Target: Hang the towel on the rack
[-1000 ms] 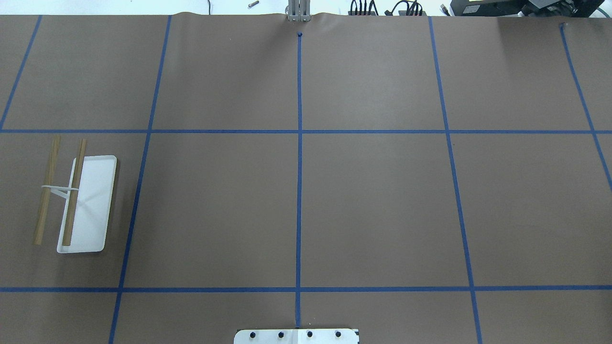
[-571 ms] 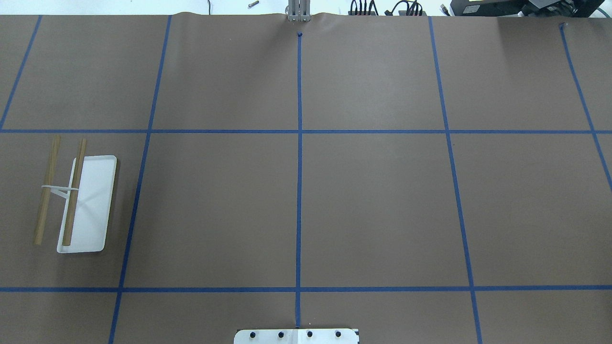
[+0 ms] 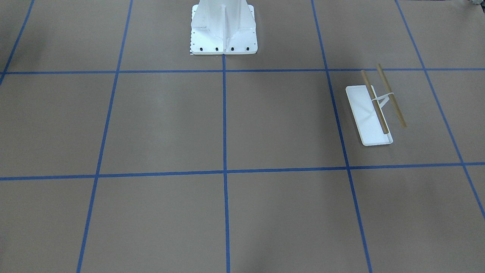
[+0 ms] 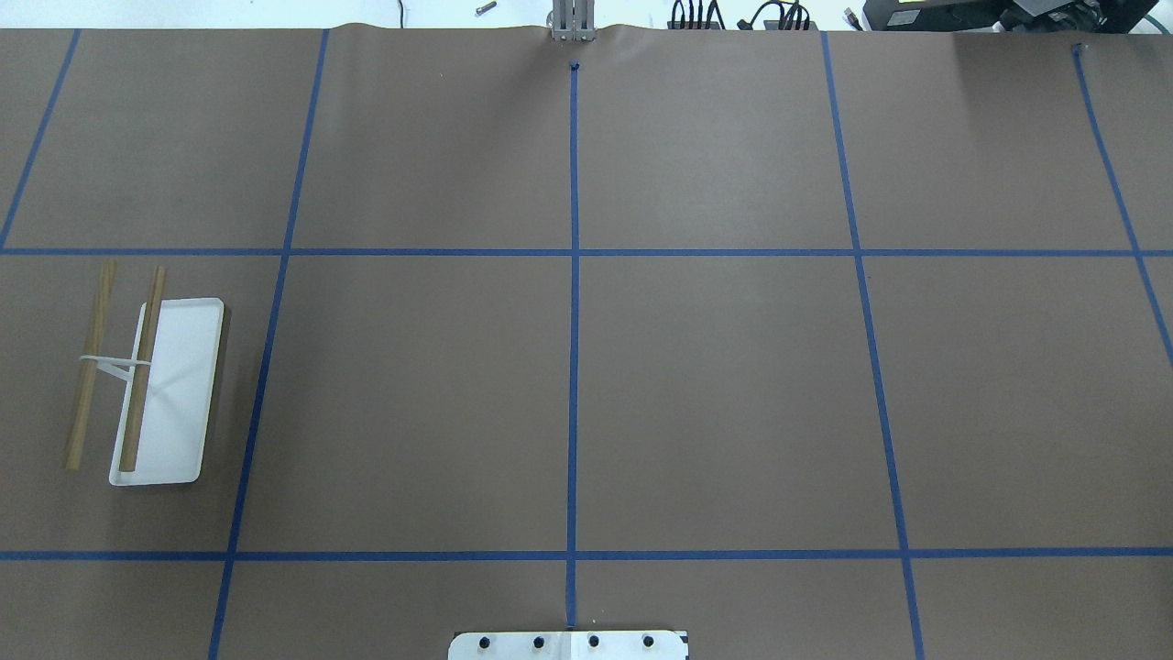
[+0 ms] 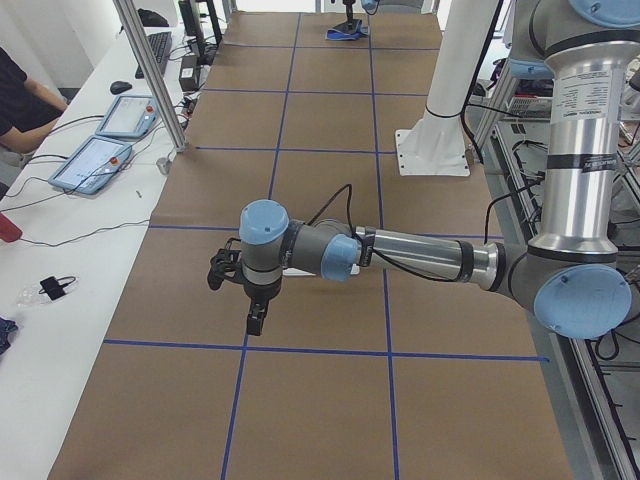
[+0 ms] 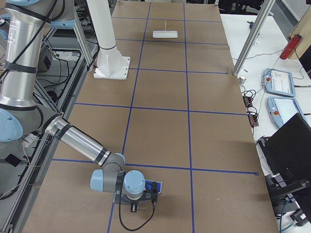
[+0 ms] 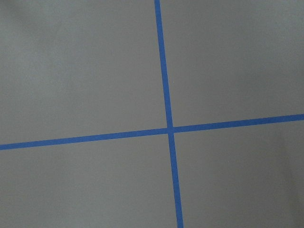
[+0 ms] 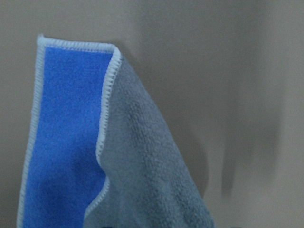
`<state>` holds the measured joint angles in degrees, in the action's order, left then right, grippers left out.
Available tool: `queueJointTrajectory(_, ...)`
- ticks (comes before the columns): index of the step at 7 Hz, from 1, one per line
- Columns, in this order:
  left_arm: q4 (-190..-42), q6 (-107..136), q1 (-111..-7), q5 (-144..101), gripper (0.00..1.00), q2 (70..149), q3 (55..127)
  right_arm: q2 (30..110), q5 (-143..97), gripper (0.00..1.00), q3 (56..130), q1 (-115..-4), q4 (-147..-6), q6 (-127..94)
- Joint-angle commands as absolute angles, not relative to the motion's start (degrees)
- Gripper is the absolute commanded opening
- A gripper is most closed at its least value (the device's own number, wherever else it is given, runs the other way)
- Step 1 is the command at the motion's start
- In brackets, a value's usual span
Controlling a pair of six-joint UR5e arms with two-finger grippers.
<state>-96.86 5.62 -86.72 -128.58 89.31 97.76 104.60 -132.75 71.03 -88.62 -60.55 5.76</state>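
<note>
Lying on the brown table (image 4: 715,385) beneath the right gripper (image 6: 133,207), the towel (image 8: 142,166) shows grey fuzz and a blue underside. The rack (image 4: 165,394) stands well apart, at the table's left end. The right gripper is mostly open, but whether the left gripper (image 5: 256,320) is open cannot be told.

Rack (image 4: 181,403) (left side), blue-taped table (image 4: 715,394)

The left arm (image 5: 420,255) and right arm (image 6: 80,143) are silver tubes joined by grey housings with pale blue round caps, with small print on the upright tubes, a black cable (image 5: 335,195) by the black left hand (image 5: 256,318), and a white pedestal (image 3: 223,26) with dark screws (image 3: 216,49).
</note>
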Motion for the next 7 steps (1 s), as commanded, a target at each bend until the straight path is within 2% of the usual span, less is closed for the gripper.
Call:
queueJointTrajectory(1, -96.86, 5.62, -86.75, -128.58, 0.99, 89.56, 97.91, 104.33, -132.55, 0.00, 71.54, -88.59, -59.41, 7.39)
queueJointTrajectory(4, -96.77, 5.80, -86.66, -128.67, 0.99, 90.52, 97.65, 103.19, -134.55, 0.00, 81.97, -89.20, -60.81, 7.29)
queueJointTrajectory(7, -95.98, 10.76, -86.66, -128.58, 0.98, 97.08, 97.30, 92.77, -142.21, 0.00, 95.31, -92.29, -73.34, 7.91)
